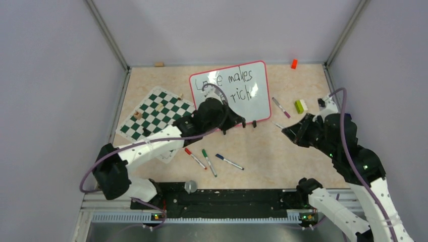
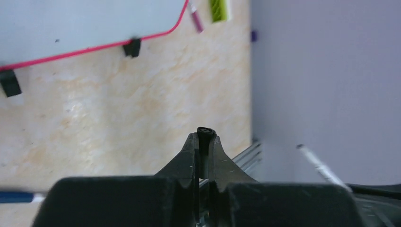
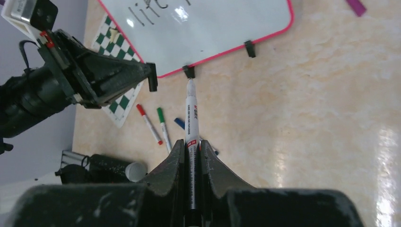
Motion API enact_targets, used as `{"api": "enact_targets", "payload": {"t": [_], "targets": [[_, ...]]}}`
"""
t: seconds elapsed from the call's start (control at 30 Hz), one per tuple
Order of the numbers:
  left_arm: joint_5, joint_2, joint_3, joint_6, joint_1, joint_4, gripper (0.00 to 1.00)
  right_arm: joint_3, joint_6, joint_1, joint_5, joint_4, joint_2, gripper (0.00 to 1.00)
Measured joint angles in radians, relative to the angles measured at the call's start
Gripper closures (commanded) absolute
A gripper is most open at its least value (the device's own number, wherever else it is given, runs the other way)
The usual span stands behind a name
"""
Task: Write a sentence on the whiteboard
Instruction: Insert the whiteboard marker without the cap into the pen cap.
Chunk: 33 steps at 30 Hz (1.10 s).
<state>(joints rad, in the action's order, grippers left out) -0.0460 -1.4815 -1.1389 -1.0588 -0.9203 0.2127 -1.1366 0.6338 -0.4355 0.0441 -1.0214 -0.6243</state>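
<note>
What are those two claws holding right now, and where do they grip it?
The right gripper clamps a white marker around its rear barrel, tip pointing away. The left gripper pinches a small black cap-like piece at its fingertips.

A beige, marbled surface (image 1: 303, 151) forms the floor of a booth closed in by 3 plain, pale grey-lilac walls: the back wall (image 1: 227, 25), the left wall (image 1: 50, 75) and the right wall (image 1: 393, 60). 2 slim metal posts (image 1: 107, 35) run up the rear corners. A black rail (image 1: 227, 197) lines the near edge, with a toothed metal strip (image 1: 202, 218) just beyond it. Soft light leaves a pale, glossy glare (image 3: 385, 142) on the surface.
</note>
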Motion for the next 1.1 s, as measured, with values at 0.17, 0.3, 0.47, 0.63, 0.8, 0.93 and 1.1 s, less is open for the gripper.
{"api": "enact_targets", "payload": {"t": [0.17,0.3,0.47,0.63,0.8,0.93,1.1], "targets": [[-0.003,0.144,0.156,-0.288,0.088,-0.301,1.0,0.064,-0.01,0.0,-0.144,0.194,-0.036,1.0],[-0.051,0.148,0.256,-0.533,0.116,-0.454,1.0,0.1,-0.01,0.0,-0.213,0.337,-0.055,1.0],[-0.105,0.143,0.31,-0.756,0.119,-0.557,1.0,0.116,-0.014,0.0,-0.267,0.465,-0.096,1.0],[-0.13,0.133,0.311,-0.858,0.129,-0.637,1.0,0.117,-0.024,0.0,-0.294,0.539,-0.152,1.0],[-0.134,0.114,0.316,-0.903,0.146,-0.674,1.0,0.152,-0.025,0.0,-0.313,0.579,-0.186,1.0],[-0.134,0.106,0.317,-0.912,0.158,-0.681,1.0,0.156,-0.025,0.0,-0.332,0.602,-0.205,1.0],[-0.134,0.097,0.319,-0.922,0.166,-0.69,1.0,0.156,-0.025,0.0,-0.349,0.635,-0.217,1.0]]}}
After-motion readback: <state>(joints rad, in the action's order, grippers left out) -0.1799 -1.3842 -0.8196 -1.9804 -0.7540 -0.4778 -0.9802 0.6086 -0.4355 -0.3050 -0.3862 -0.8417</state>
